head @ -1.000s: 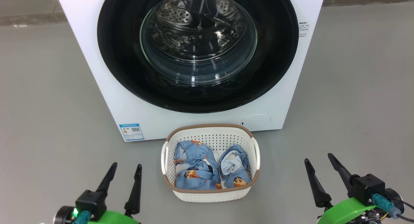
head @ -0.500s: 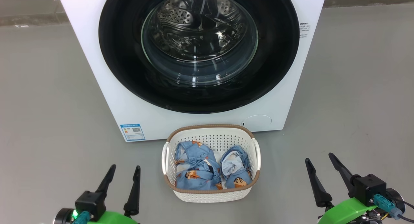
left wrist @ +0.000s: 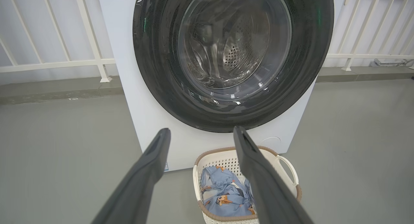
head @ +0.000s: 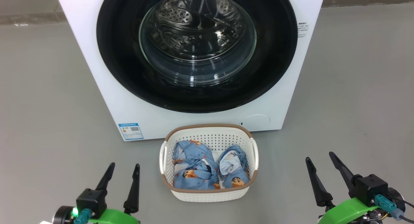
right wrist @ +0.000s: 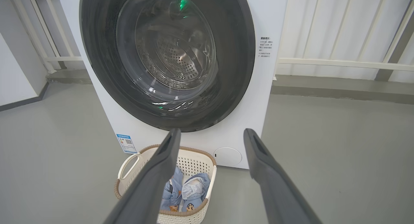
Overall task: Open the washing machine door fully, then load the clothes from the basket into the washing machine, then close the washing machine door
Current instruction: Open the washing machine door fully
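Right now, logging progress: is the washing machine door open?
No, the washing machine door sits shut, flush against the washing machine.

The head camera drifted slightly, so the basket shows marginally further left

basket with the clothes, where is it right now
In the head view the basket sits on the floor at lower centre, just in front of the washing machine, between the left claw and the right claw, touching neither.
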Motion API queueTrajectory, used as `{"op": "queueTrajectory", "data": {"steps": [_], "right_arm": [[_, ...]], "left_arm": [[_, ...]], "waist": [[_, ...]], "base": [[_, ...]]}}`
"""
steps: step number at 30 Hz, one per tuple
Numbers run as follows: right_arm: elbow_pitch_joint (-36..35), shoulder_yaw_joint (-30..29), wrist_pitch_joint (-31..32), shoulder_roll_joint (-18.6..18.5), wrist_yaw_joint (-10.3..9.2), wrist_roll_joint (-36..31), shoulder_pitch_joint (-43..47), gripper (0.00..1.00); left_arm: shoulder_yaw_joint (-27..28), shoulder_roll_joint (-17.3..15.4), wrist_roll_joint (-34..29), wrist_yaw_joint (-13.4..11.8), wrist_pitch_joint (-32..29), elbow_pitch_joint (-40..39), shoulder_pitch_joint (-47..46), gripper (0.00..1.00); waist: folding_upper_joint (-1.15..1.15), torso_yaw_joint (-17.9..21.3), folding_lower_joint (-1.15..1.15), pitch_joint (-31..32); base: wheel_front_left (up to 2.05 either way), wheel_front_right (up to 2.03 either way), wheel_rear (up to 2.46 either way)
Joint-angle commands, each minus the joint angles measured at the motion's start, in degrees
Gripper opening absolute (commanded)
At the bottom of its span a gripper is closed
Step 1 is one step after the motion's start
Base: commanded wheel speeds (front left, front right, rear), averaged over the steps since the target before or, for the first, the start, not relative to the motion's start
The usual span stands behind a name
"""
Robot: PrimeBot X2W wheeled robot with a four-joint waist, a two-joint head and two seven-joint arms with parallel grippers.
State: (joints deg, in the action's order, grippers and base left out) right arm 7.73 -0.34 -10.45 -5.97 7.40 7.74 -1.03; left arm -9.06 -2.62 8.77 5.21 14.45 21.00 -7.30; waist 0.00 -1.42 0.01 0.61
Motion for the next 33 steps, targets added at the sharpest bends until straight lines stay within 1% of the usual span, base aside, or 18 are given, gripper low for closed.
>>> {"op": "queueTrajectory", "data": {"steps": [1,6,17,21,27,33], "right_arm": [[-1.55,1.54,-0.52,-0.86,0.09,0.61,-0.63,1.00],[-1.61,1.43,-0.49,-0.75,0.09,0.55,-0.64,1.00],[-1.50,1.18,-0.56,-0.55,0.09,0.65,-0.82,1.00],[-1.28,1.10,-0.69,-0.64,0.09,0.83,-0.94,1.00],[-1.39,1.03,-0.73,-0.61,0.09,0.74,-0.82,1.00],[-1.45,0.98,-0.79,-0.58,0.09,0.77,-0.73,1.00]], "left_arm": [[1.73,-0.54,-0.32,-0.51,0.55,-1.15,-2.61,1.00],[1.82,-0.52,-0.24,-0.44,0.55,-1.22,-2.68,1.00],[1.95,-0.48,-0.07,-0.24,0.55,-1.37,-2.85,1.00],[2.14,-0.43,0.78,-0.03,0.55,-2.38,-2.80,1.00],[2.01,-0.46,0.45,0.19,0.55,-2.59,-2.56,1.00],[2.25,-0.44,0.33,0.11,0.55,-2.22,-2.46,1.00]], "waist": [[0.00,0.00,0.00,-0.03],[0.00,0.04,0.00,-0.11],[0.00,0.23,0.00,-0.24],[0.00,0.29,0.00,-0.32],[0.00,0.41,0.00,-0.36],[0.00,0.44,0.00,-0.33]], "base": [[0.77,0.77,-1.53],[0.97,0.97,-1.94],[1.22,1.22,-2.45],[1.05,1.05,-2.11],[0.66,0.66,-1.32],[0.19,0.19,-0.38]]}}
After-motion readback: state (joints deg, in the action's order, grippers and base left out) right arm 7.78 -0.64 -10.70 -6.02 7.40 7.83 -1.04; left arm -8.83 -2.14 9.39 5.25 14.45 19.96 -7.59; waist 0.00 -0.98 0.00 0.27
